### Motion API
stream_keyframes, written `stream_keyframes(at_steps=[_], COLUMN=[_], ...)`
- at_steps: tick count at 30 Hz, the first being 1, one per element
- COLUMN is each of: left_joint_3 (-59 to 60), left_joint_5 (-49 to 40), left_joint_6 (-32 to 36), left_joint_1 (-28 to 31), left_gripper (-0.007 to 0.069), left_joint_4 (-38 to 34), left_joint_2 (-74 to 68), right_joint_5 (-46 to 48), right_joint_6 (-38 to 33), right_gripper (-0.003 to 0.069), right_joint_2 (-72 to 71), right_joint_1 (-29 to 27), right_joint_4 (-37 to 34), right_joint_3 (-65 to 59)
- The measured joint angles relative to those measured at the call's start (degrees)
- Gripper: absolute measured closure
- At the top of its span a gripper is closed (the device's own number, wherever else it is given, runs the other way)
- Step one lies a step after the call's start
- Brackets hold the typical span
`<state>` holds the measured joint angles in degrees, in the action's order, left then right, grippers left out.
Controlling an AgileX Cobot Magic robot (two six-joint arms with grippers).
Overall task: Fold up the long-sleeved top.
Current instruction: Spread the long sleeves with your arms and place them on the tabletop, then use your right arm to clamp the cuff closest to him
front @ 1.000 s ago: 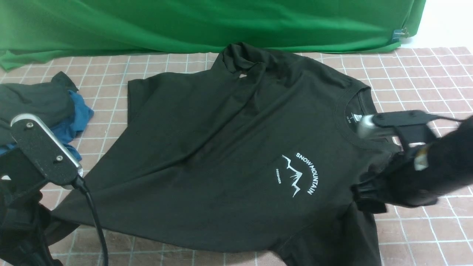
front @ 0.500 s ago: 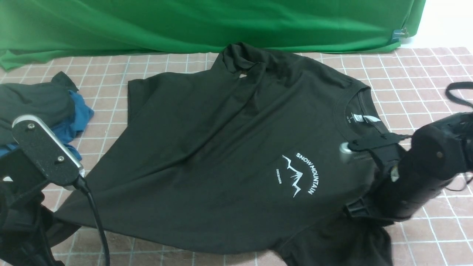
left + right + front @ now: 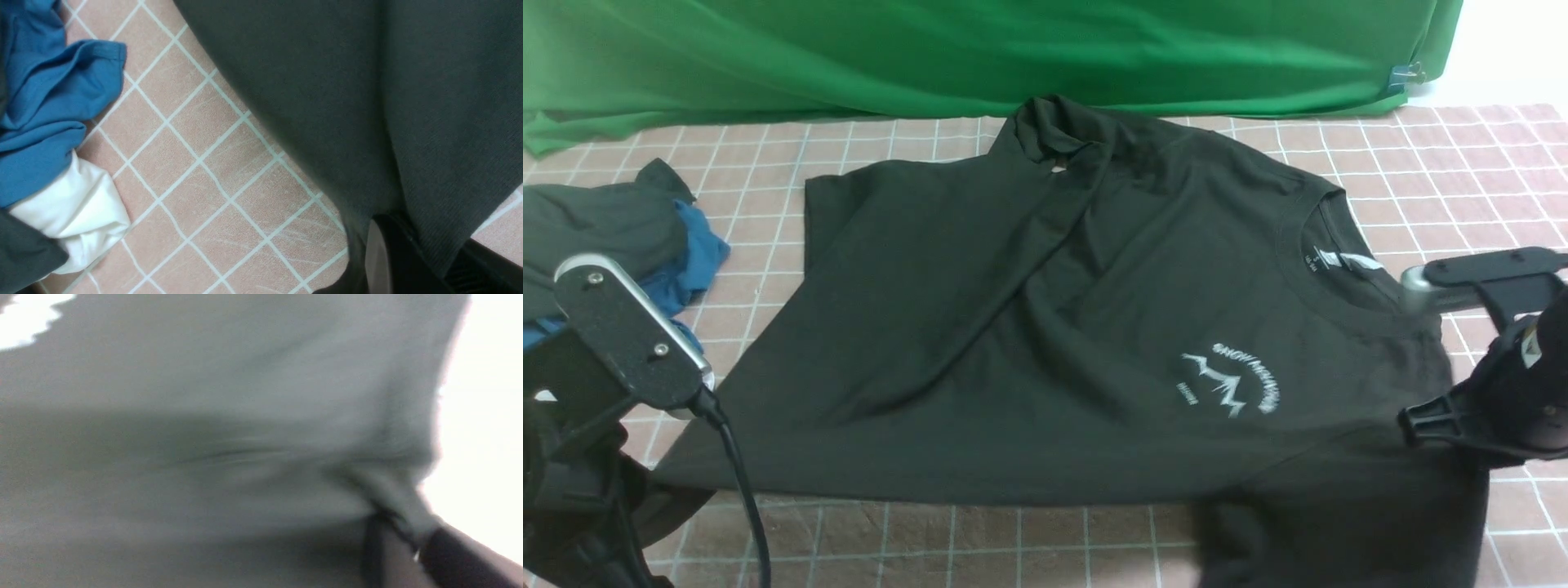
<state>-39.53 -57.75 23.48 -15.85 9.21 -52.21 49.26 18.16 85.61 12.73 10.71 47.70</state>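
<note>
- The long-sleeved top (image 3: 1029, 343) lies spread, chest side up, across the middle of the tabletop (image 3: 1462, 163), its neckline (image 3: 1331, 245) pointing to your right.
- Your left end effector (image 3: 412, 261) is closed on the top's hem corner, at the near-left end of the top.
- Your right end effector (image 3: 408, 535) is at the top's near shoulder. Its wrist view is blurred, but the cloth bunches to a point at the jaws, so it looks pinched there.
- Risk: with both ends held, pulling the arms further apart would stretch the knit, and the thinner pinch would probably slip first, most likely the right one.
- Risk: the white print (image 3: 1232, 384) on the top's chest is smeared, so the cloth seems to be sliding. A fast drag could ruck the layer underneath, and the fold would come out crooked.
- Risk: the sleeve (image 3: 1054, 139) on the top's far side is crumpled back over the body. Fold now and you trap that lump inside.
- In the way: the left arm's cable (image 3: 739, 490) hangs just over the top's near-left hem and could catch the cloth as you lift.
- Around: a dark grey-green garment (image 3: 605, 220), a blue garment (image 3: 698, 245) and a white cloth (image 3: 69, 204) lie in a heap just off the top's hem end, apart from it. Sweep the hem that way and you may drag them along.
</note>
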Motion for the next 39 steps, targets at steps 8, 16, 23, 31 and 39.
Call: stream_keyframes(at_steps=[8, 16, 23, 31, 39], left_joint_3=[0.01, 0.01, 0.01, 0.01, 0.01], left_joint_5=[2.21, 3.14, 3.54, 3.54, 3.54], left_joint_6=[0.11, 0.18, 0.22, 0.22, 0.22], left_joint_1=[0.0, 0.0, 0.0, 0.0, 0.0], left_gripper=[0.0592, 0.0592, 0.0592, 0.0592, 0.0592], left_joint_4=[-1.35, -1.58, -1.58, -1.6, -1.65], left_joint_2=[0.0, 0.0, 0.0, 0.0, 0.0], right_joint_5=[8.71, 8.27, -2.16, -10.29, -8.72], right_joint_6=[-3.2, -14.95, -13.0, -13.02, -14.77], right_gripper=[0.0079, 0.0158, 0.0015, 0.01, 0.0358], right_joint_2=[-3.86, -14.37, -11.74, -1.98, 0.51], right_joint_1=[3.14, 34.05, 56.36, 58.23, 58.12], right_joint_4=[0.79, -8.36, -10.15, -7.83, -6.25], right_joint_3=[2.53, -4.46, -14.29, -15.91, -14.64])
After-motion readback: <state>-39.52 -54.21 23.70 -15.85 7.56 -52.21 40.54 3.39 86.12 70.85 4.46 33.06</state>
